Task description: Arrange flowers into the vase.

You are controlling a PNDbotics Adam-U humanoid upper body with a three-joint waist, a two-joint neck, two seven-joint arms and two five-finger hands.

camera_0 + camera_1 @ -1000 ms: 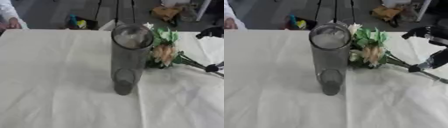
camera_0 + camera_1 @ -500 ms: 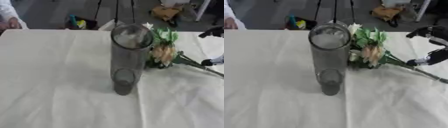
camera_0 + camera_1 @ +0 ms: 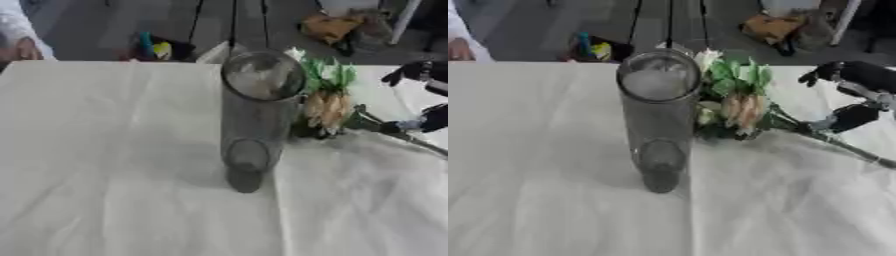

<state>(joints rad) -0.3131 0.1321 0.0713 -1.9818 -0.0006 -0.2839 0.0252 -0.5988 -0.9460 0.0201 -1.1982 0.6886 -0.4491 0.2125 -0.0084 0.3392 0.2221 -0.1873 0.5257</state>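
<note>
Left eye view: tall clear vase (image 3: 253, 117) stands upright on the white tablecloth (image 3: 105, 150). The flowers (image 3: 328, 102) lie beside it, between the vase and the right hand (image 3: 422, 95), heads against the glass.

Right eye view: right hand's fingers (image 3: 846, 119) are spread apart, one tip at the stem (image 3: 833, 142), the upper ones raised clear of it. Left hand not visible.
</note>
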